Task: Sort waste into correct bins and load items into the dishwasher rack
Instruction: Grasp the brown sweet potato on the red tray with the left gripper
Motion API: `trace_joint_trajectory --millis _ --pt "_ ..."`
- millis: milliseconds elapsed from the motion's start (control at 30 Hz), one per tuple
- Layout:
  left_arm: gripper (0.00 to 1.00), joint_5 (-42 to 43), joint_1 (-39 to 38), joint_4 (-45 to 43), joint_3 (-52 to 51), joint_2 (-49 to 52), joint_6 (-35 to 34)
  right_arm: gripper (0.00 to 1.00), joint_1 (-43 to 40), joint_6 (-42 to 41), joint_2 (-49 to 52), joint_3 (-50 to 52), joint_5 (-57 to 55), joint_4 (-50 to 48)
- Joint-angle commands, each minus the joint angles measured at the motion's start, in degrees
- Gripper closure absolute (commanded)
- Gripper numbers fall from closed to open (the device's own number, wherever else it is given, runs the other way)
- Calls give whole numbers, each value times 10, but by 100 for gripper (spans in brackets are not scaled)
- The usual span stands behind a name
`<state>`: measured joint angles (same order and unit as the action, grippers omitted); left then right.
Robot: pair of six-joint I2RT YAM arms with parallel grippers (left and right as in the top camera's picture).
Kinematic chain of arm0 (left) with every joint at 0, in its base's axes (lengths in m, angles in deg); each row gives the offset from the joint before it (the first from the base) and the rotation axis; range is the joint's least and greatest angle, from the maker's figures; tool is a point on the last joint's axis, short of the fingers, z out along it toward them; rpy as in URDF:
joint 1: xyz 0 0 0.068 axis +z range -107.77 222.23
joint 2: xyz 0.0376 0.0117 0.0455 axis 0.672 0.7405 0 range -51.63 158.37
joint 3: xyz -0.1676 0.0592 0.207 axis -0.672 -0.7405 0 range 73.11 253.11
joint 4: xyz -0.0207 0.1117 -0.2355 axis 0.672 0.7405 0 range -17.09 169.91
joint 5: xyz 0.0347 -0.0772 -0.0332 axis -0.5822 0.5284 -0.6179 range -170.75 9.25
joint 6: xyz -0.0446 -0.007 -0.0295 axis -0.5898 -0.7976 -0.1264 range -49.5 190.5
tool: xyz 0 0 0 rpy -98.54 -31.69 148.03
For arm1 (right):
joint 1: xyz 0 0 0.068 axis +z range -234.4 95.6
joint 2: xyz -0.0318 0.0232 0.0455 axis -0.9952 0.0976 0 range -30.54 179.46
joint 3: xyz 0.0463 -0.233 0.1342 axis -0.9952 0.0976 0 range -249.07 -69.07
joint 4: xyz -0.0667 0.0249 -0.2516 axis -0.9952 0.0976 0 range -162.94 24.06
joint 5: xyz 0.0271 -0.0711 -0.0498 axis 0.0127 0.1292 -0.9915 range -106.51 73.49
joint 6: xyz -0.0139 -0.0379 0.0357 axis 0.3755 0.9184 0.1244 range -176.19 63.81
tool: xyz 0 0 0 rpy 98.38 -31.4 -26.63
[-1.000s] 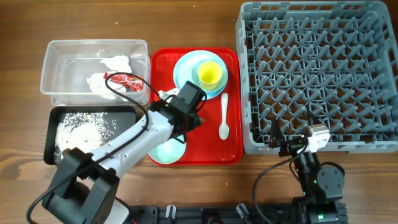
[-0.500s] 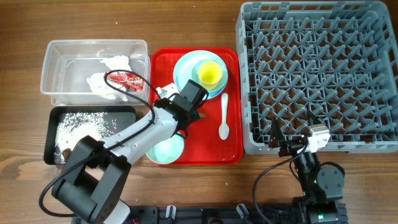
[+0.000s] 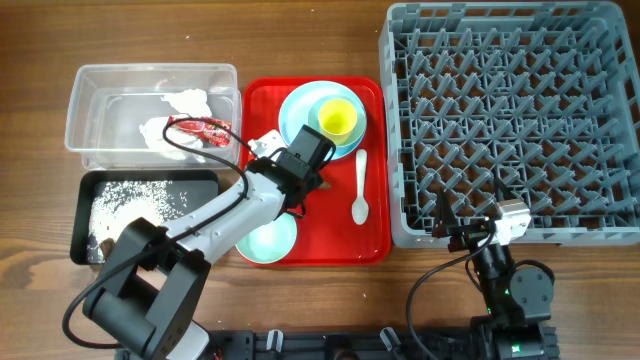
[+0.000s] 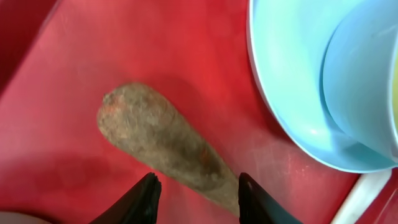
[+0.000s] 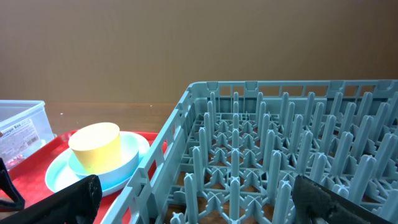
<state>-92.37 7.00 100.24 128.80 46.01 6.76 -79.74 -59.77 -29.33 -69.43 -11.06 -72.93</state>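
Hidden: overhead, the left claw (image 3: 305, 183) covers the sausage scrap (image 4: 158, 146).
Sausage: on the red tray (image 4: 74, 74), at 6 o'clock of the pale blue plate (image 4: 280, 93).
Left claw: fingers apart, straddling its near end.
Right claw (image 5: 199, 208): spread wide at the dishwasher rack (image 5: 267, 143).
Change: left arm shifted slightly, and its claw is more open than a second ago.

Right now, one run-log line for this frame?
left gripper: open, astride sausage scrap on red tray | right gripper: open, empty, at rack edge | stage: scrap not yet binned
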Motion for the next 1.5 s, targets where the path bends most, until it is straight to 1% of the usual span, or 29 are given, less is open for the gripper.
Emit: trace_joint_trajectory --millis 0,200,367,467,567,667,767,833,867,1000,1067,1133,1233,1467 --pt "54 21 0 -1 5 7 -38 0 -2 4 -4 1 -5 -3" --pt "54 21 -3 3 5 23 -77 0 -2 4 -4 1 -5 -3" --pt "54 19 -3 6 5 25 -73 0 -2 4 -4 1 -5 -3" --pt "56 -6 -1 20 5 24 -40 0 -2 4 -4 1 -5 -3" --pt "57 -23 7 39 5 24 -40 0 -2 5 -4 1 -5 -3" --pt "60 -17 10 38 5 24 -47 0 -2 4 -4 1 -5 -3" --pt "58 15 10 31 5 24 -107 0 -2 4 -4 1 -5 -3" --pt "50 17 10 29 5 24 -153 0 -2 4 -4 1 -5 -3" --pt "48 18 10 29 5 24 -170 0 -2 4 -4 1 -5 -3" --pt "48 20 10 28 5 24 -240 0 -2 4 -4 1 -5 -3" --pt "47 23 10 23 5 24 -255 0 -2 5 -4 1 -5 -3" --pt "47 28 10 13 5 24 -256 0 -2 4 -4 1 -5 -3" --pt "48 28 8 9 5 24 -282 0 -2 4 -4 1 -5 -3" --pt "48 28 8 2 5 47 -283 0 -2 4 -4 1 -5 -3"
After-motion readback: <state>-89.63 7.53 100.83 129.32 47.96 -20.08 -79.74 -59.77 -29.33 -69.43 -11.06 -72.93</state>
